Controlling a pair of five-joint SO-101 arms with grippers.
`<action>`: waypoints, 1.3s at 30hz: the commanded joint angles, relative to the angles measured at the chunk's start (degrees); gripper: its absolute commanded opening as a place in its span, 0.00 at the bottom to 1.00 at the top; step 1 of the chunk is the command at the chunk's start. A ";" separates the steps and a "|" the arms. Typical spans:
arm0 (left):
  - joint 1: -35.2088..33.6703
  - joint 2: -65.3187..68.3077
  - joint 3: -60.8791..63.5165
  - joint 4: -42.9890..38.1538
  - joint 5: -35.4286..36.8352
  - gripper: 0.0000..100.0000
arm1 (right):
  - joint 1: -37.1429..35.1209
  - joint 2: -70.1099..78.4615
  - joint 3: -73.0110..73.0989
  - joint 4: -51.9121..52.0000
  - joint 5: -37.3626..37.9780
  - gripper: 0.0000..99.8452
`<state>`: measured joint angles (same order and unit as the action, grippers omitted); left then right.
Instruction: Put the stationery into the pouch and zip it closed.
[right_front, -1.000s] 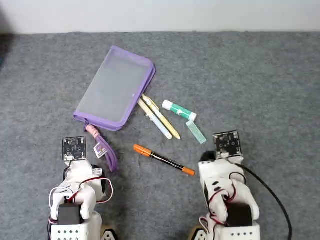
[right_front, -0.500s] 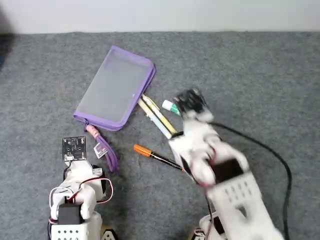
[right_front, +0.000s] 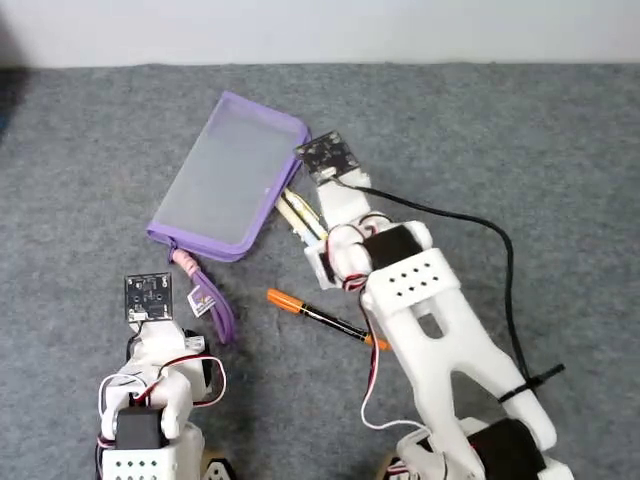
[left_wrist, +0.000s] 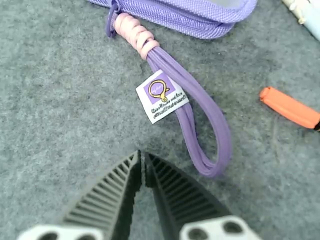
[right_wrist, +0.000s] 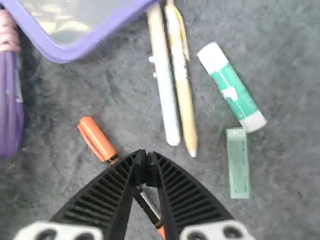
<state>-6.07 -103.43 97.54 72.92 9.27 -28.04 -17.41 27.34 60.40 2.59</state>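
The soft, purple-edged clear zip pouch (right_front: 235, 180) lies on grey felt (right_front: 520, 140), with two slim pale pens (right_wrist: 165, 90), a green-and-white glue stick (right_wrist: 231, 90) and an orange-capped black marker (right_wrist: 97, 140) loose beside its long edge. Both pincers are pressed together and empty: the right gripper (right_wrist: 146, 167) above the marker, the left gripper (left_wrist: 141, 159) near the pouch's purple wrist loop (left_wrist: 222, 132). The pens look light, stiff and roll-prone, so a mid-barrel pinch seems best.

pouch (right_front: 235, 175): woven cloth edge, matt translucent plastic panel | desk (right_front: 500, 130): rough carpet-like cloth | glue stick (right_wrist: 232, 90): smooth glossy plastic | left end effector (left_wrist: 141, 157): ribbed matt plastic
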 joint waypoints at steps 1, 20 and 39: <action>0.44 -0.53 -1.10 -0.97 -0.79 0.02 | -2.33 -0.31 -2.64 -1.80 -0.62 0.02; 0.35 -0.53 -1.19 -0.79 -0.79 0.02 | -6.81 19.65 -29.54 11.47 -1.85 0.02; -39.21 -0.53 -13.14 -0.26 -24.09 0.02 | -14.81 46.20 -62.24 24.92 -1.85 0.18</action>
<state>-36.57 -103.43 87.43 74.07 -12.62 -40.97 28.04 -28.48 83.52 1.19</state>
